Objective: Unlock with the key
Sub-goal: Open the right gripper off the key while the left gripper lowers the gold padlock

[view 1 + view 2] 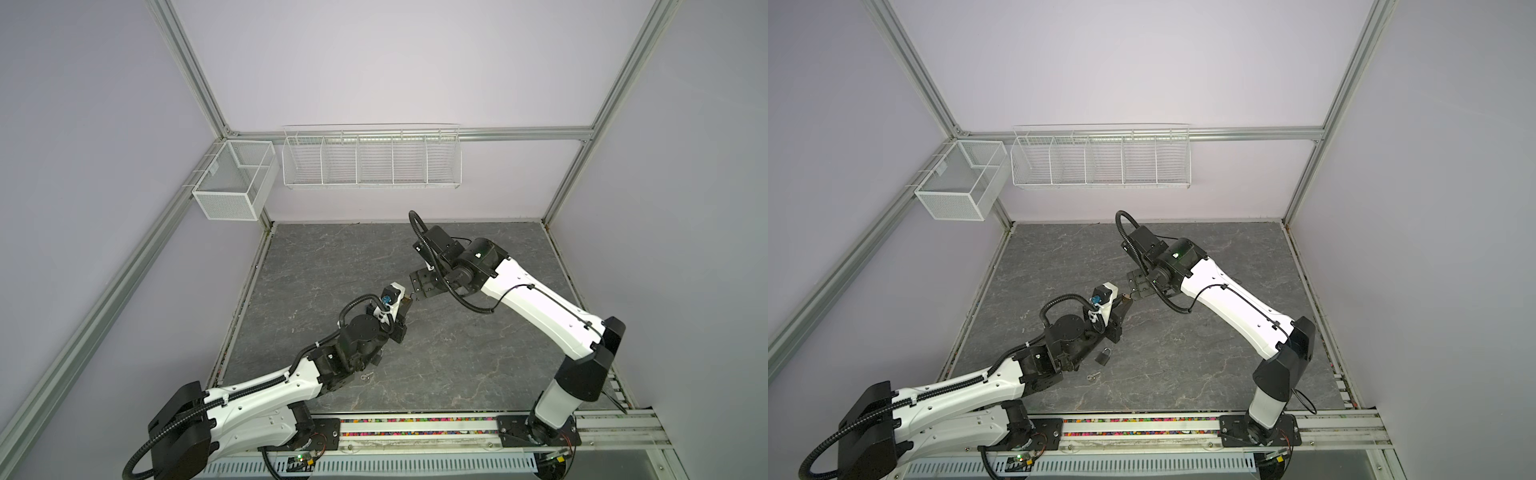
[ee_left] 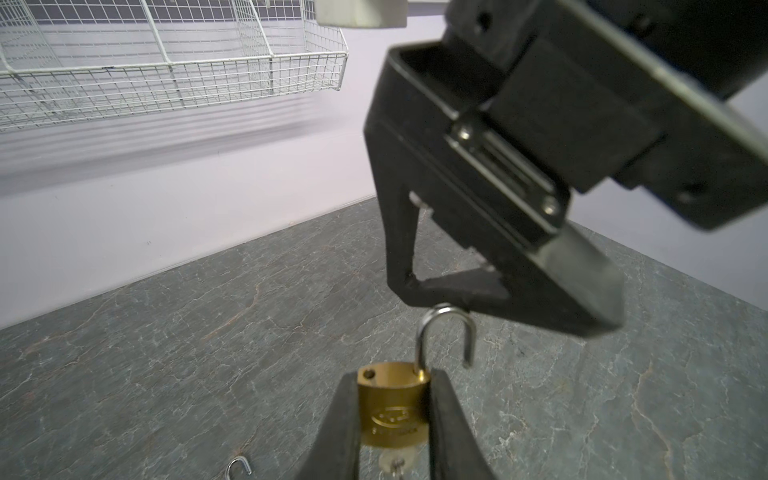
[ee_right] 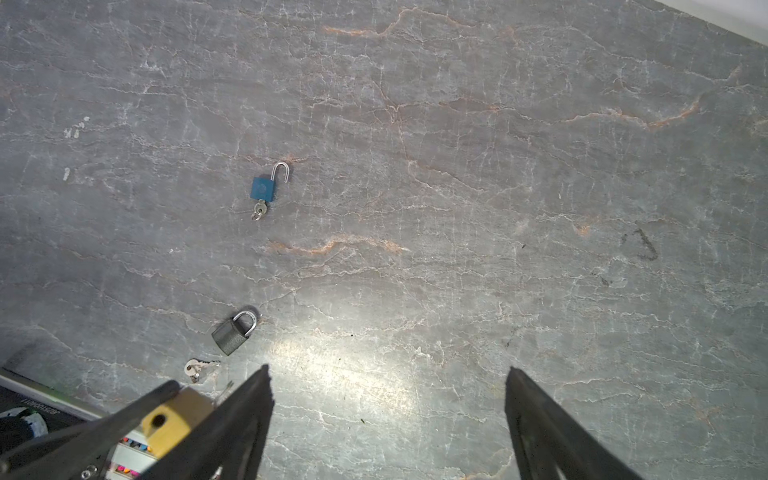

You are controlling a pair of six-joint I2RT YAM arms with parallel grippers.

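Brass padlock (image 2: 392, 409) is held clear of the table (image 3: 519, 174), pinched across its body by the left gripper (image 2: 395, 380). Its shackle (image 2: 446, 336) is open, with one leg free of the body. A key (image 2: 390, 461) is seated in the keyhole at the end opposite the shackle and is partly hidden by the gripper.

Right gripper (image 3: 388, 370) is spread wide, with nothing held in it. In the left wrist view one of its tips is seen just beside the top of the shackle; contact cannot be told.

In both top views the two grippers are seen tip to tip above the middle of the table.

Noted lying on the table:
- blue padlock (image 3: 262, 188), shackle open, second key (image 3: 258, 208) in its keyhole
- grey padlock (image 3: 230, 334), shackle closed
- loose key (image 3: 197, 369), near the grey padlock
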